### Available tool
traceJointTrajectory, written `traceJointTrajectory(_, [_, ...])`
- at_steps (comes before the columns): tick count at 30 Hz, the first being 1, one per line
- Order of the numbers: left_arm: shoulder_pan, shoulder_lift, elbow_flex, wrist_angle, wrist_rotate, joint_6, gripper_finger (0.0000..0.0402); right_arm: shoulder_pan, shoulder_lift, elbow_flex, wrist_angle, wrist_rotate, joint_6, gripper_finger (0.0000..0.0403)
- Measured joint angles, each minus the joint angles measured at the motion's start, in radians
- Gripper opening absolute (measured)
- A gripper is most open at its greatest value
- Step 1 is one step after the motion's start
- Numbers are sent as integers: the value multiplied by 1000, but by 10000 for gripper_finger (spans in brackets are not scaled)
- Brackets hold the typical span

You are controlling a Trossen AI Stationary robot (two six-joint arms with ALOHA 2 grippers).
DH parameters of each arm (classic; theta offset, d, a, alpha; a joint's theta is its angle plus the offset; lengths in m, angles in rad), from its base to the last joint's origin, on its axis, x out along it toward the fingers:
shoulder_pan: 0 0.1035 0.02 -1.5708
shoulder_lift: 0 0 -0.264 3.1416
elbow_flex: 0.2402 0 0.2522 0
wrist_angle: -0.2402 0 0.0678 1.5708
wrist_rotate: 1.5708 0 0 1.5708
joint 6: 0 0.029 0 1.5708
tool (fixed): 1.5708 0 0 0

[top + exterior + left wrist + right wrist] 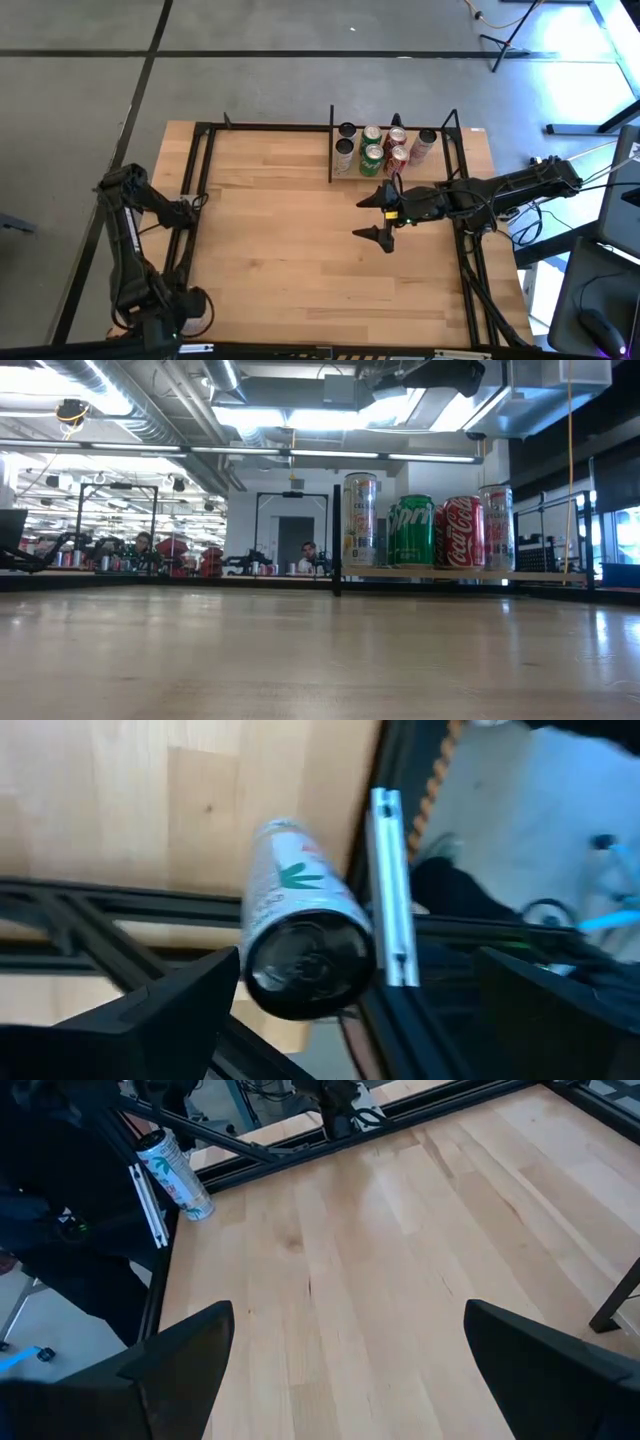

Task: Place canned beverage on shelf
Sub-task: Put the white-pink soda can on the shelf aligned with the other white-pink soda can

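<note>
Left wrist view: white, green-marked can (300,920).

A light-wood table (300,250) fills the middle of the high view, edged with black bars. At its upper right the shelf (440,172) carries a cluster of upright cans (372,150). One white can (176,1175) stands on the table's left edge.
</note>
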State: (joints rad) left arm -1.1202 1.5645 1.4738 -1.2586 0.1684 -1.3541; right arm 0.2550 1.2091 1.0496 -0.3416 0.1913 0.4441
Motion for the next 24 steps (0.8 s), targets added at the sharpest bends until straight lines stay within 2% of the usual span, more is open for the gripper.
traceJointTrajectory(6, [-20,30,-1,-63,-20,3,390,0,0,0,0,8,4,380])
traceJointTrajectory(13, [-56,29,-6,-54,-30,-2,390,0,0,0,3,10,4,380])
traceJointTrajectory(20, [-68,30,-116,64,15,-8,389,0,0,0,4,10,4,380])
traceJointTrajectory(24, [-64,30,-151,60,9,-38,370,0,0,0,4,10,4,380])
